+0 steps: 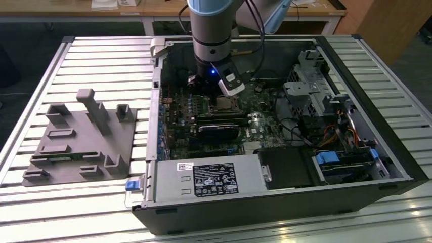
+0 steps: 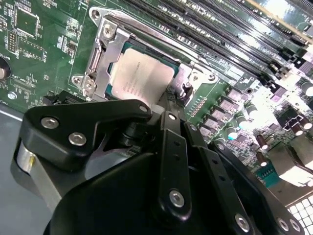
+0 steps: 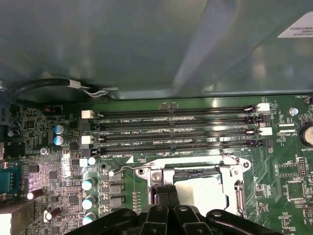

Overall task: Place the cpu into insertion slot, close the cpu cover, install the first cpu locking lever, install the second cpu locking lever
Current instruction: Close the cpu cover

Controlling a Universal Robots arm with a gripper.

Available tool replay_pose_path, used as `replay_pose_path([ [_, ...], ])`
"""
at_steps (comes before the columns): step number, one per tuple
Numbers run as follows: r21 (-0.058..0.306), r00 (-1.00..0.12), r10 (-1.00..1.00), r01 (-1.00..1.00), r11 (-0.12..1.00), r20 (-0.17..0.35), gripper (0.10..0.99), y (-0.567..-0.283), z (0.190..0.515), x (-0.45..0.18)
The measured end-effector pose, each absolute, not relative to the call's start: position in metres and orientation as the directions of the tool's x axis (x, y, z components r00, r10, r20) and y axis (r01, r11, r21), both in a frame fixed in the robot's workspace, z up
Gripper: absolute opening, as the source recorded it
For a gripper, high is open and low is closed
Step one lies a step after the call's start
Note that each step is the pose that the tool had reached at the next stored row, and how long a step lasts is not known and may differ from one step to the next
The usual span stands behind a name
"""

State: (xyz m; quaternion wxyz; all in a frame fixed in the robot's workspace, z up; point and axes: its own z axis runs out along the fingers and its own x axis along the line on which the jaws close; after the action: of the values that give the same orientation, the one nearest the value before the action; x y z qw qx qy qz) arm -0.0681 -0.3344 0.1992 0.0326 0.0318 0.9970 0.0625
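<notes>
Claw: black metal claw point(image 3: 166, 192), fingers point(image 3: 159, 196) were together.
Chip: pale silver square cpu point(image 2: 144, 73) lay beside it.
Cover: thin silver frame point(image 2: 105, 46) ringed the chip.

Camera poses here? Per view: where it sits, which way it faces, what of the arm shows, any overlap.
Exterior view: off the arm, high, looking down into the open computer case on the slatted table; the arm reaches into it.
Second wrist view: on the wrist, looking past the black end effector at the cpu framed by the cpu cover.
First wrist view: on the wrist, facing across the memory slots toward a case wall; the end effector shows.
Shared: cpu, cpu cover and end effector, in both wrist views.
</notes>
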Motion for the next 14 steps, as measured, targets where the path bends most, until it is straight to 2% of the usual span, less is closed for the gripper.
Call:
replay_pose_path([
  [14,0.127,-0.996,0.067,0.059,0.990,-0.061,0.106,-0.3345,0.2065,-0.0657],
])
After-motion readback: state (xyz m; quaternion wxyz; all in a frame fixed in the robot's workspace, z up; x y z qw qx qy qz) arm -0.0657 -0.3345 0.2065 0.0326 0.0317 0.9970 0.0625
